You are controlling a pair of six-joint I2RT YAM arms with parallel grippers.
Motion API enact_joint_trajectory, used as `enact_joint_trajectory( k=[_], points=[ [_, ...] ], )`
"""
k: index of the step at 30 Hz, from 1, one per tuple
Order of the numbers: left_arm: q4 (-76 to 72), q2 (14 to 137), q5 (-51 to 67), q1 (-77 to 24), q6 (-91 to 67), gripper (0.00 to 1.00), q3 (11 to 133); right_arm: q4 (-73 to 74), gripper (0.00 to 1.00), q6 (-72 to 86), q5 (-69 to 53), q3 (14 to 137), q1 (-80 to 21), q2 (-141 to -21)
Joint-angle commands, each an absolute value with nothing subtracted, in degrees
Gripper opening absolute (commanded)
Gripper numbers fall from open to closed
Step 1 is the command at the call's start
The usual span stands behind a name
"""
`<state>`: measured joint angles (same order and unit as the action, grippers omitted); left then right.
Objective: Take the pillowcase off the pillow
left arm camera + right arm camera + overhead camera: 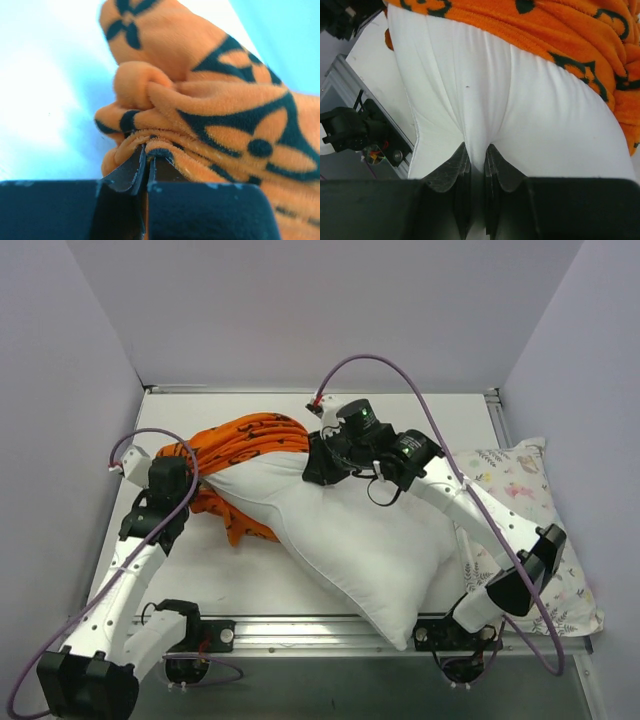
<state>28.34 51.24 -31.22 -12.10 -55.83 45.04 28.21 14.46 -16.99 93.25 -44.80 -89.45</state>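
Observation:
The orange pillowcase (pixel 240 445) with black flower motifs is bunched over the far left end of the plain white pillow (pixel 360 540), which lies diagonally across the table. My left gripper (pixel 172 483) is shut on a fold of the pillowcase (pixel 220 120) at its left edge. My right gripper (pixel 322 468) is shut on a pinch of the white pillow (pixel 475 100) just below the orange fabric (pixel 535 25). Most of the pillow is bare.
A second white pillow with pastel print (pixel 530 500) lies at the right, partly under the right arm. The table's metal front rail (pixel 320 625) runs along the near edge. Grey walls close in the left, back and right.

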Motion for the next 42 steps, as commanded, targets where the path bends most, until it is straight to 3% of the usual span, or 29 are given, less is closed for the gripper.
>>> enact_joint_trajectory(
  k=[1, 10, 19, 26, 32, 36, 42],
  points=[
    [29.54, 56.15, -33.07, -1.96, -51.33, 0.0, 48.5, 23.65, 0.0, 14.68, -16.0, 90.19, -43.15, -76.56],
    [25.5, 68.54, -31.38, 1.65, -49.14, 0.0, 58.87, 23.38, 0.0, 14.33, -14.33, 77.0, -45.79, -66.36],
    [25.13, 76.55, -30.15, 3.08, -46.76, 0.0, 64.86, 23.38, 0.0, 14.68, -14.33, 75.14, -44.83, -63.63],
    [26.01, 77.25, -28.22, 7.82, -46.67, 0.0, 66.09, 24.25, 0.0, 17.13, -13.54, 86.73, -43.33, -65.92],
    [27.51, 77.08, -28.04, 8.96, -46.06, 0.0, 69.34, 25.93, 0.0, 17.32, -3.62, 101.67, -43.07, -70.74],
    [27.51, 78.48, -25.23, 11.25, -45.88, 0.0, 69.96, 26.19, 0.0, 18.81, -5.18, 110.36, -40.61, -73.82],
    [26.63, 79.28, -22.34, 11.43, -46.41, 0.0, 67.68, 26.19, 0.0, 18.46, -2.39, 114.08, -40.08, -76.72]
  ],
)
